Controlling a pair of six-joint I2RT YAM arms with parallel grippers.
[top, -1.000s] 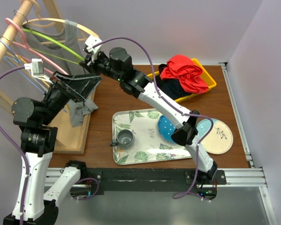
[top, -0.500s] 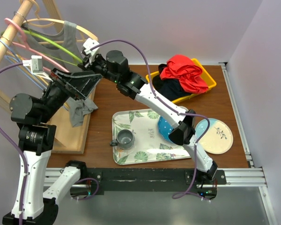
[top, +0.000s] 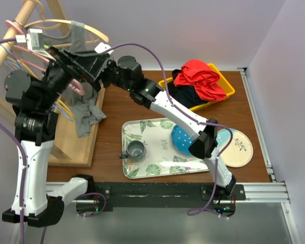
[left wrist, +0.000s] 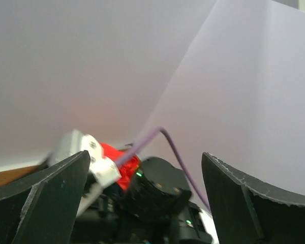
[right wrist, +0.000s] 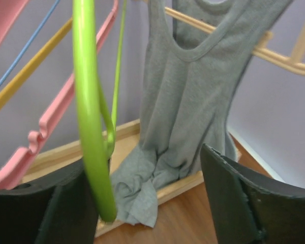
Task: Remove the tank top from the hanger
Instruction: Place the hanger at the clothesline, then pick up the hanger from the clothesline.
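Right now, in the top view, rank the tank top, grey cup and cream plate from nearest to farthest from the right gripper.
1. tank top, hanging at far left.
2. grey cup, on the tray, centre.
3. cream plate, far right.

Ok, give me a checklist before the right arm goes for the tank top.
1. Open right gripper: ok.
2. Open, empty left gripper: ok.
3. Sight of tank top from right wrist: ok, it hangs on the wooden hanger.
4. Clear path to it: not ok, green hanger hangs before the right gripper.
5. Grippers apart: cannot tell, they overlap from above.
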